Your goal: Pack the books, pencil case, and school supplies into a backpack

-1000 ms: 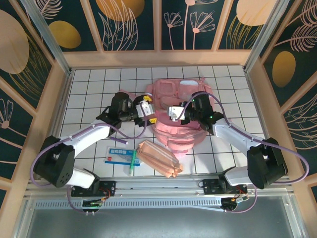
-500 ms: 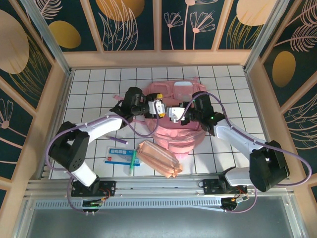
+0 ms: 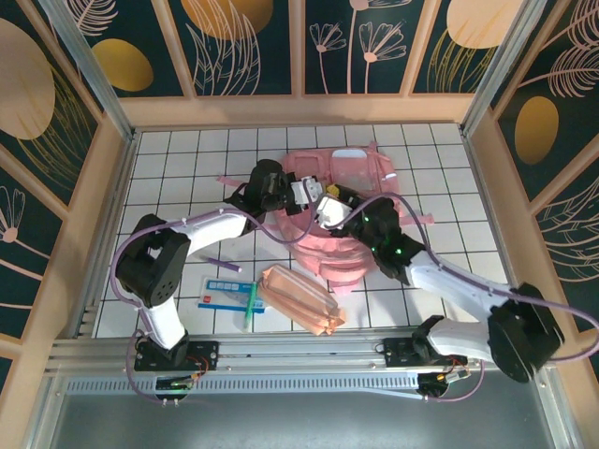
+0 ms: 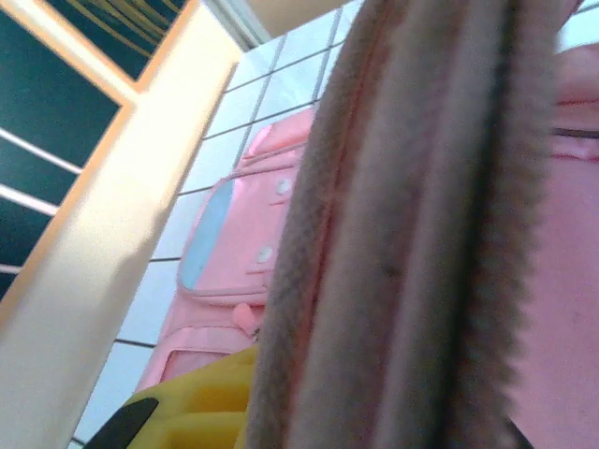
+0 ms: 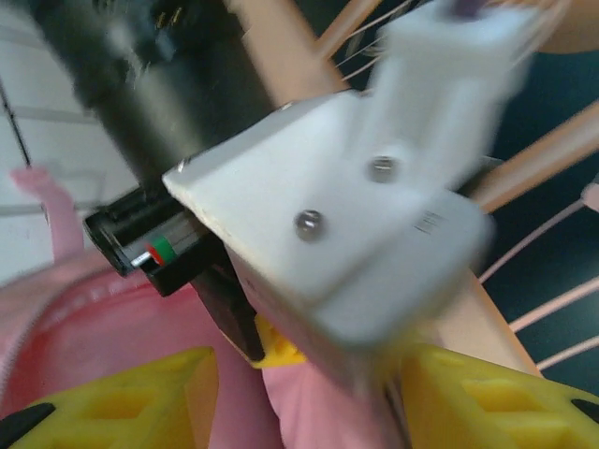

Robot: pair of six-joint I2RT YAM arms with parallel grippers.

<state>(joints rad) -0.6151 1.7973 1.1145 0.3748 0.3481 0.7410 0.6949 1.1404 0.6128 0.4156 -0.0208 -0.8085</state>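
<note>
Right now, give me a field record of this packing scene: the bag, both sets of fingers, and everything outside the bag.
bag: glossy pink backpack, lying mid-table on the white tiled table
left arm: left fingers shut on the backpack's fabric edge
right arm: right fingers apart, over the backpack, close to the left wrist
outside the bag: peach-pink fabric pouch, white-and-blue flat packet, slim green pen
where they lie: on the table near the arm bases, with the pen between packet and pouch
</note>
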